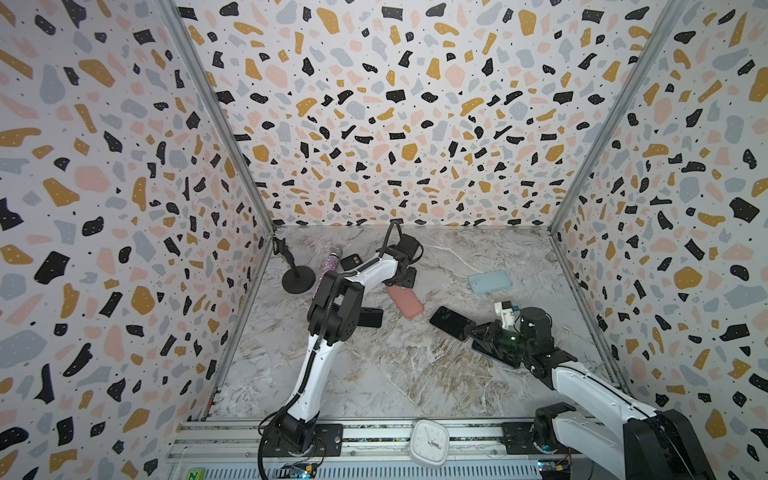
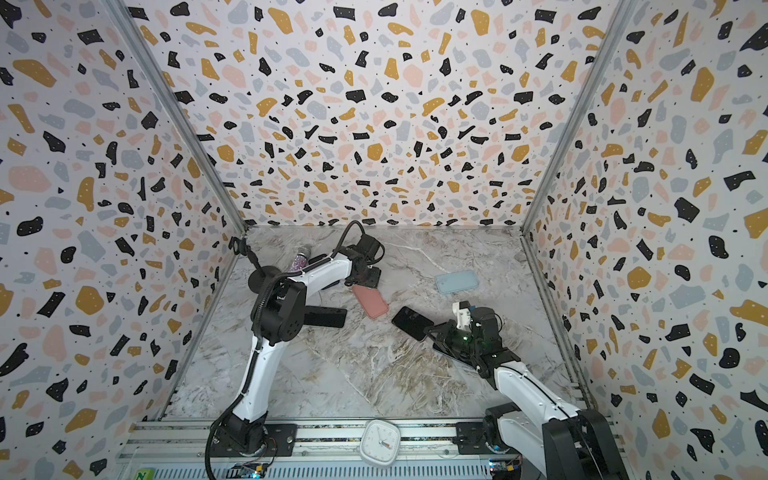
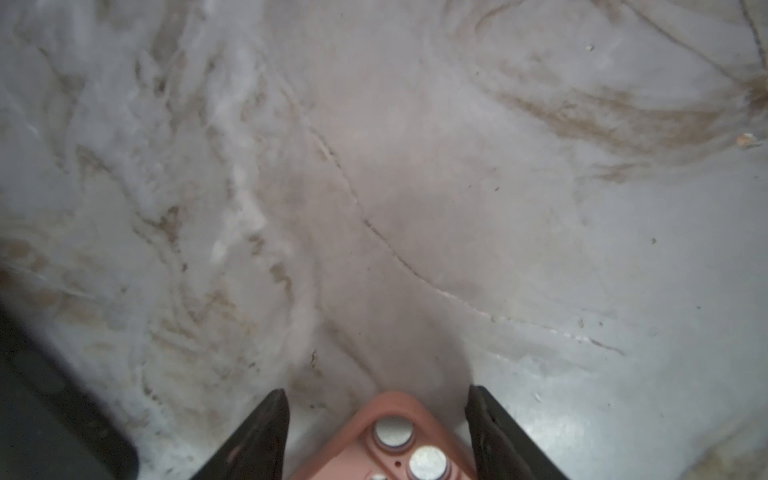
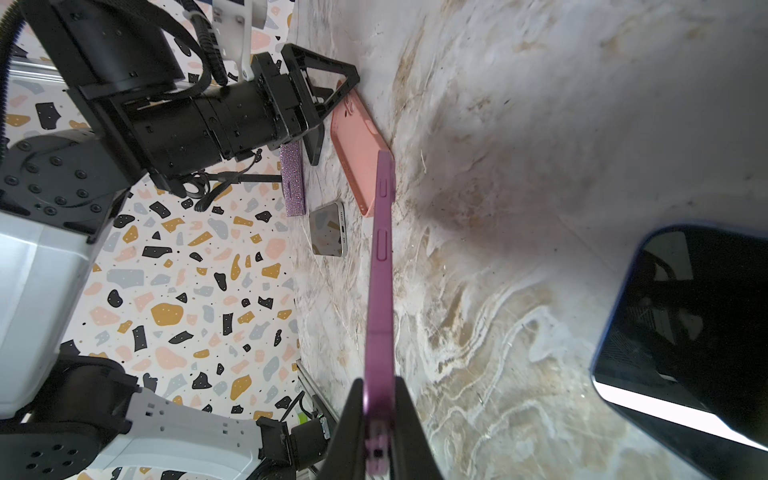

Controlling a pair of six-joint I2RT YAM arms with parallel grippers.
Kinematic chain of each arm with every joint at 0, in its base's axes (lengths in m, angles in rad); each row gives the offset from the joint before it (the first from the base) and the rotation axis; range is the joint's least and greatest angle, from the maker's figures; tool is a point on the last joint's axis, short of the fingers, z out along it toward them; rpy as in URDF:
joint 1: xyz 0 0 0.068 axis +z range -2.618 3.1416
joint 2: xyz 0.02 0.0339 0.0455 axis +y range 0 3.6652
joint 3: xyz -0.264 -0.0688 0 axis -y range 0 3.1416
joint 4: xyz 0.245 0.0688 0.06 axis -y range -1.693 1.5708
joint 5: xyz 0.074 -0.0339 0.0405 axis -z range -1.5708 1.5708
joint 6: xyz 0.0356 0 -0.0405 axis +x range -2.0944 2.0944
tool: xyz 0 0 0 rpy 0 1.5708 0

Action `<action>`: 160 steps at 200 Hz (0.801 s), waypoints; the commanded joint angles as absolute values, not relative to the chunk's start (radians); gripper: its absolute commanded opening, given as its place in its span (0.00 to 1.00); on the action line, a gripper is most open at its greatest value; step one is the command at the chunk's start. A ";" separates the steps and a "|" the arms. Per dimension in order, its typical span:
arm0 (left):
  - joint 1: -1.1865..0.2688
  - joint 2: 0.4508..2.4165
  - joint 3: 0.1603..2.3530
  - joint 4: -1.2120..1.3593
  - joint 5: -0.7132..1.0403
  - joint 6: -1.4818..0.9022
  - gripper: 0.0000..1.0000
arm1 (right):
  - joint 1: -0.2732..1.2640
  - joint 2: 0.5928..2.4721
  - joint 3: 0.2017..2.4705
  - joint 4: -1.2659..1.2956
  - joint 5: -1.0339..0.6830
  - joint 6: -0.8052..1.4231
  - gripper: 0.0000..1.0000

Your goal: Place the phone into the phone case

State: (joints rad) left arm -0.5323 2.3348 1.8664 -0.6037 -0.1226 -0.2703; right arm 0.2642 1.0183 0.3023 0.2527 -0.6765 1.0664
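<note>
A pink phone case (image 1: pixel 405 301) (image 2: pixel 370 302) lies on the marble table past the middle. My left gripper (image 3: pixel 378 390) (image 1: pixel 405 278) is open. Its fingers stand either side of the case's camera-hole corner (image 3: pixel 390 440), with a gap on each side. My right gripper (image 4: pixel 378 380) (image 1: pixel 478 332) is shut on a thin purple-edged phone (image 4: pixel 380 270), seen edge-on and held low over the table. A dark phone (image 1: pixel 453 323) (image 4: pixel 685 332) lies screen up just beside the right gripper.
A light blue case (image 1: pixel 489 281) lies at the back right. A black phone (image 1: pixel 370 318) sits by the left arm's elbow. A black stand (image 1: pixel 297 278), a glitter microphone (image 1: pixel 328 266) and another phone (image 4: pixel 328 228) are at the back left. A white clock (image 1: pixel 430 442) rests on the front rail.
</note>
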 commanded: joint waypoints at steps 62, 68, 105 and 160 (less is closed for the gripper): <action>-0.512 2.207 1.634 -0.527 0.094 -0.352 0.74 | 0.270 0.988 0.373 0.264 -0.699 1.032 0.00; -0.510 2.199 1.618 -0.518 0.108 -0.356 0.75 | 0.270 0.988 0.374 0.262 -0.699 1.031 0.00; -0.506 2.140 1.522 -0.467 0.169 -0.386 0.75 | 0.270 0.994 0.386 0.256 -0.703 1.026 0.00; -0.506 2.036 1.366 -0.368 0.248 -0.443 0.75 | 0.270 1.011 0.400 0.264 -0.709 1.033 0.00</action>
State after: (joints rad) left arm -0.5053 2.0674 1.4311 -0.3855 0.1699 -0.3935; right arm 0.2653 1.0134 0.3489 0.2310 -0.6823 1.0451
